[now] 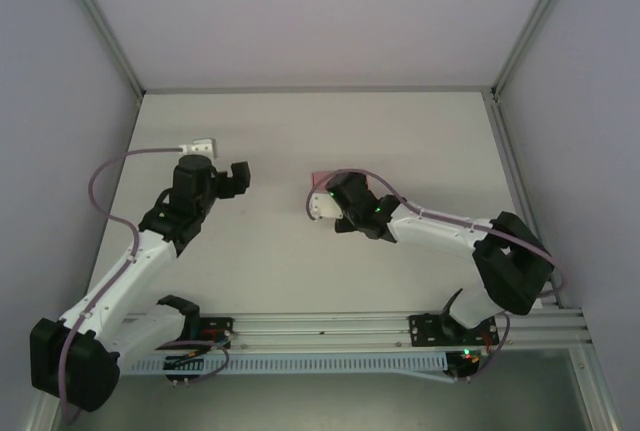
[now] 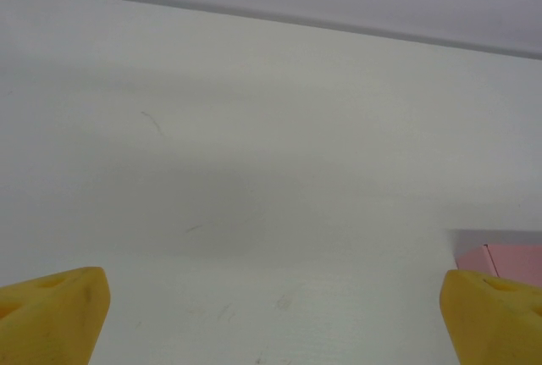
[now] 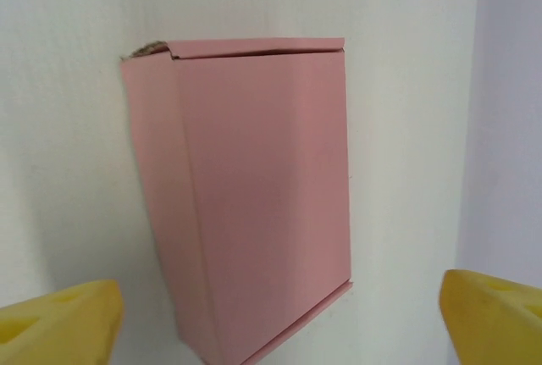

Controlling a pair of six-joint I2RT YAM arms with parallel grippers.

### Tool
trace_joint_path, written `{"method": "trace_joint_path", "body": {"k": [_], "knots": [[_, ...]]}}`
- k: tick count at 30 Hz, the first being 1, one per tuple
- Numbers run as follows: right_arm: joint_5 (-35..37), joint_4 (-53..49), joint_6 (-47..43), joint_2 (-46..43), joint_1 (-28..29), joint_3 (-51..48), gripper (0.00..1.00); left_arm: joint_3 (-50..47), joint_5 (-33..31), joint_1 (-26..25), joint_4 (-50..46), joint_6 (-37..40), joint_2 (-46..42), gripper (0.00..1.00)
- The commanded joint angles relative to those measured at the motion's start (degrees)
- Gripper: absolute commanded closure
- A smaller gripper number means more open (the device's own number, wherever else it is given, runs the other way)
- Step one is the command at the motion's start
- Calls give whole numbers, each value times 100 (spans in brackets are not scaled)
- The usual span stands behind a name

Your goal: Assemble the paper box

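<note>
Nearest the right wrist camera, the two yellow fingertips (image 3: 59,318) of the right gripper (image 3: 279,323) sit at the bottom corners of the view. They stand wide apart and grip nothing. Between and just beyond them is the paper box (image 3: 262,204), a closed pink rectangular box resting on the white table (image 3: 68,85) and touching neither finger. Its far end shows a folded flap with a slightly ragged upper left corner, and a thin lip of card juts out along its near right edge.

The left gripper (image 2: 271,314) is also spread open, with bare table between its yellow fingers (image 2: 51,310). A pink corner of the box lies just past the right-hand finger.

From above, a metal rail (image 1: 330,326) carries both bases at the near edge. The left arm (image 1: 130,271) reaches up the left side. The right arm (image 1: 440,226) bends in toward the table's middle, where a sliver of pink shows just beyond its wrist, well apart from the left arm.
</note>
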Motion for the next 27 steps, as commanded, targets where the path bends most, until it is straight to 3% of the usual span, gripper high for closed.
{"method": "trace_joint_path", "body": {"k": [1, 7, 11, 14, 18, 24, 25, 27], "knots": [[-372, -536, 631, -427, 26, 136, 0, -8, -156, 52, 287, 190, -125, 0], [-329, 199, 2256, -1447, -577, -158, 0, -411, -717, 105, 1222, 676, -320, 0], [-604, 840, 3980, -2361, -1703, -596, 0, -1403, -989, 449, 3044, 1398, -265, 0], [-578, 1604, 4840, -2918, -2814, -1364, 0, -2018, -657, 1039, 4044, 1398, -70, 0], [-887, 2787, 5114, -2908, -3754, -2428, 0, -2517, 67, 1591, 5038, 1499, 355, 0], [-1265, 5446, 5268, -1952, -4284, -3538, 0, -2786, 413, 2046, 6281, 1445, 1719, 0], [-1422, 5731, 5246, -1785, -4352, -3604, 0, -2796, 584, 2106, 6569, 1491, 1947, 0], [-1555, 5741, 4968, -1557, -4393, -3541, 0, -2594, 1065, 2164, 6274, 1712, 2032, 0]]}}
